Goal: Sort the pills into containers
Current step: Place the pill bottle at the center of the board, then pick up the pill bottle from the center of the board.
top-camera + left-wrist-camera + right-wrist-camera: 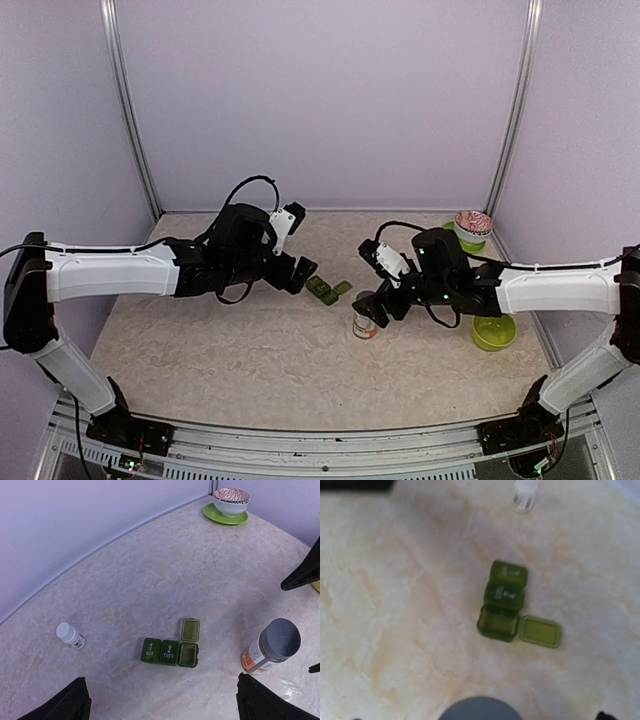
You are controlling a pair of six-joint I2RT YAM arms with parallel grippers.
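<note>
A green pill organizer lies on the table with two lids shut, marked MON and TUES, and the third compartment's lid flipped open. It also shows in the top view and the right wrist view. My left gripper is open and empty, hovering above the organizer. An orange-labelled bottle with a grey cap stands upright right of the organizer. My right gripper is open, its fingers wide apart on either side of this bottle. A small white bottle lies to the organizer's left.
A patterned bowl on a green saucer stands at the back right corner. A green bowl sits at the right, beside my right arm. Walls close off the back and sides.
</note>
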